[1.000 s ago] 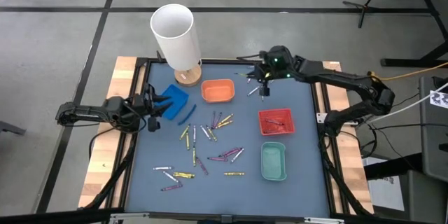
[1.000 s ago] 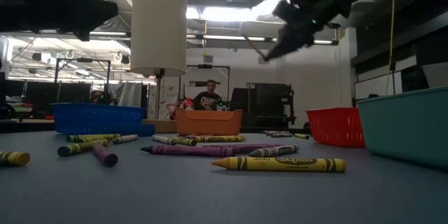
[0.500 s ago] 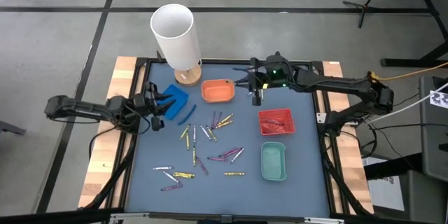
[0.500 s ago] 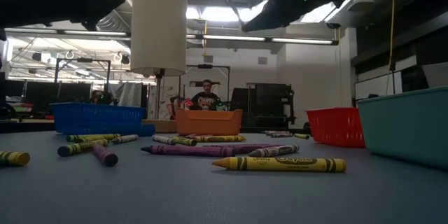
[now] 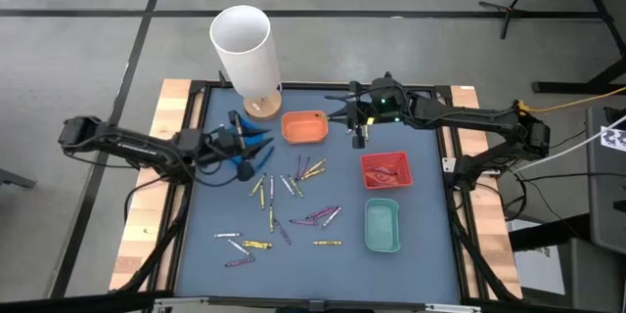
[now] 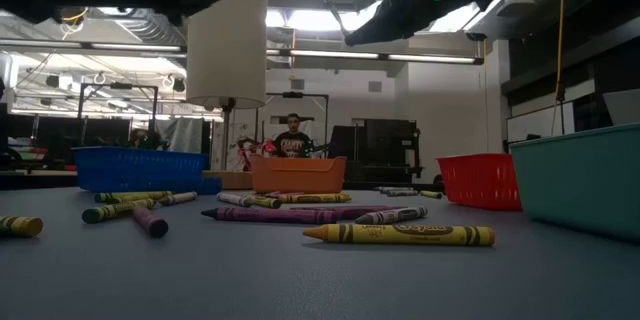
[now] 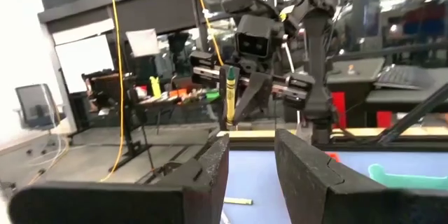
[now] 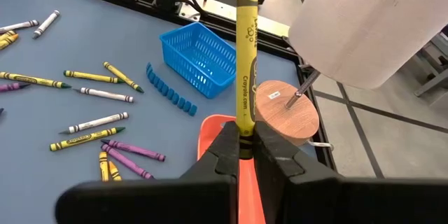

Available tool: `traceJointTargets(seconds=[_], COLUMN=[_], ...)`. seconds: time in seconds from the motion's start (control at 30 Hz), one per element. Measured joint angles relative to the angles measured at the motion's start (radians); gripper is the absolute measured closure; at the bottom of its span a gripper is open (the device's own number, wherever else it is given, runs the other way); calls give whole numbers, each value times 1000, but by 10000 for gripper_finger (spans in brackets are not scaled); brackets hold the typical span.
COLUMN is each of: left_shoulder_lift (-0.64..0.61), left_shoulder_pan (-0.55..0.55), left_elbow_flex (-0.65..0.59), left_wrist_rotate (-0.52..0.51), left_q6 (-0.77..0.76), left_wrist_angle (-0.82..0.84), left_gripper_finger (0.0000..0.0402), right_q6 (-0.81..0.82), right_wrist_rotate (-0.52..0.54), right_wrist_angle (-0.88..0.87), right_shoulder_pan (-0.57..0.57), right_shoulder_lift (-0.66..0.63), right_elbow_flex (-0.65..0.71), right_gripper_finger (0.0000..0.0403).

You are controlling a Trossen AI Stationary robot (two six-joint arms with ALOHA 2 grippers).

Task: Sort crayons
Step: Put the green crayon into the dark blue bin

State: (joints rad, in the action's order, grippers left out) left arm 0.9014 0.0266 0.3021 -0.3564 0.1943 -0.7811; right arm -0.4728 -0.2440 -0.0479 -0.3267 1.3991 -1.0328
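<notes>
high view: right hand (image 5: 358,133) upper centre of frame, just right of orange tray (image 5: 304,127), clenched on one yellow crayon (image 8: 245,56). right wrist view: same crayon upright between the fingers (image 8: 220,147), paper wrapper with black print, tip hidden past the frame top; orange tray edge directly beyond, blue tray (image 8: 197,57) further off.

left hand (image 5: 235,145) left of centre over the blue tray, fingers parted, holding nothing seen.

loose crayons (image 5: 293,196) scattered across centre and lower centre of the tabletop (image 5: 421,156); a few lying in the red tray (image 5: 385,170) at right; green tray (image 5: 381,226) below it apparently bare.

step, as judged: holding a picked yellow crayon still for the left hand to take. next likely needs the left hand to reach the crayon and grip it, then the right to let go.

materials: crayons thin waxy cylinders in paper sleeves, prone to rolling; trays small rectangular plastic baskets, blue and red with meshed walls, orange and green with solid ones; tabletop smooth matte blue-grey; white tube (image 5: 245,49) on a round wooden base (image 8: 287,115) at upper left, smooth and stiff-looking.
</notes>
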Motion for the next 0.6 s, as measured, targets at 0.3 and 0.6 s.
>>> traceJointTargets(seconds=[0.3,0.6], left_shoulder_lift=[258,453], left_shoulder_pan=[-59,-100], left_elbow_flex=[195,346], left_wrist_rotate=[2,2], left_q6=[-2,-3], left_wrist_angle=[1,2], left_gripper_finger=[300,300], right_q6=[0,0], right_wrist_rotate=[0,0], right_wrist_angle=[-3,-3], right_shoulder_pan=[0,0], right_shoulder_lift=[0,0], right_elbow_flex=[0,-1], right_gripper_finger=[382,382])
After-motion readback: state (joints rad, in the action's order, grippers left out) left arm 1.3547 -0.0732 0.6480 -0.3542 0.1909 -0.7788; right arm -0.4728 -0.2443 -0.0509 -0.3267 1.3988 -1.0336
